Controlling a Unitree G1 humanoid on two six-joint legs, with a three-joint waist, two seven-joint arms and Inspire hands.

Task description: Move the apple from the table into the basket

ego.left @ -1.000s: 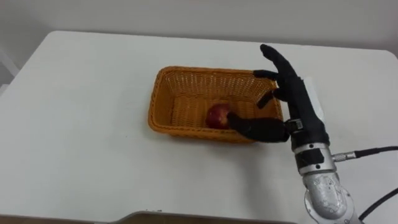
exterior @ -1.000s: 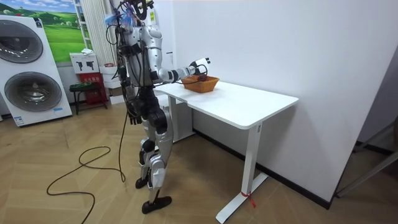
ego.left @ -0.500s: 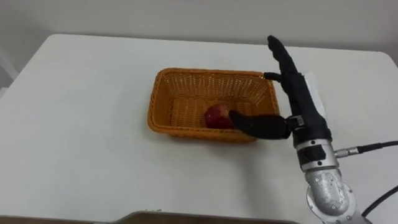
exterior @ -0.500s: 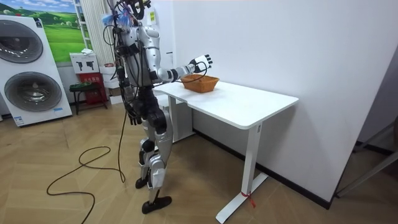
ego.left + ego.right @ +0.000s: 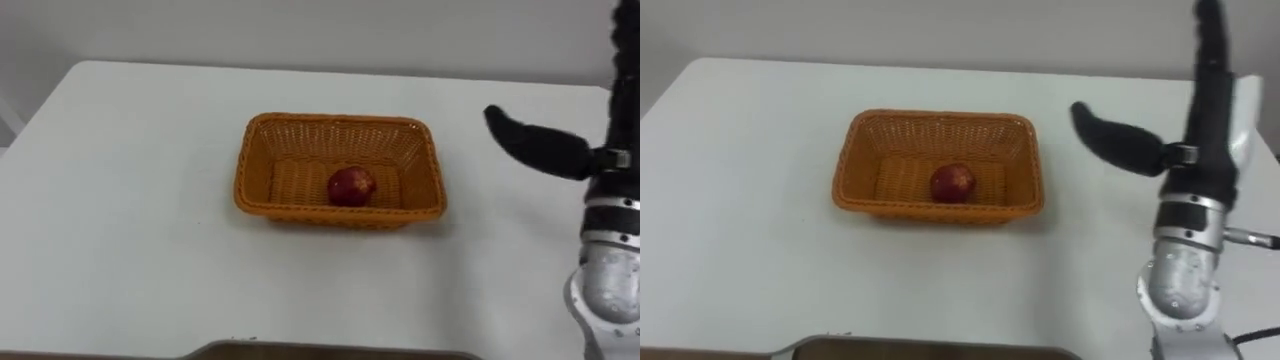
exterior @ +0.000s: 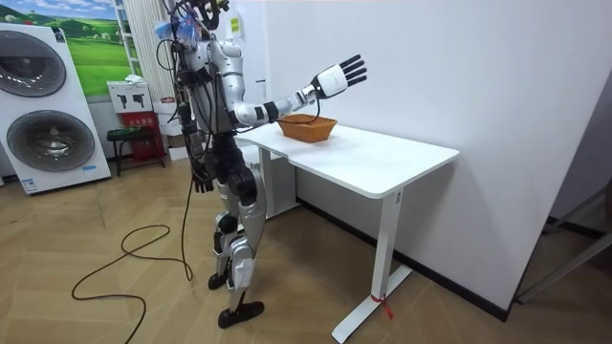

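Observation:
A red apple point(image 5: 351, 186) point(image 5: 953, 182) lies alone inside the orange wicker basket point(image 5: 262, 150) point(image 5: 862, 137) at the middle of the white table point(image 5: 120, 220). My right hand point(image 5: 1206, 120) point(image 5: 545, 148) is raised high to the right of the basket, well clear of it, fingers straight and spread with nothing in them. In the room view that right hand point(image 6: 339, 75) is lifted above the basket point(image 6: 307, 127), and my left hand point(image 6: 202, 179) hangs down at my side by the hip. I stand at the table's long side.
The table's near edge point(image 5: 300, 345) runs along the bottom of the eye views. A washing machine point(image 6: 53, 105) and a small green stool point(image 6: 125, 139) stand behind me in the room view. A wall backs the table.
My right hand has lifted out of the basket and swung up and to the right, away from the apple, which stays in the basket.

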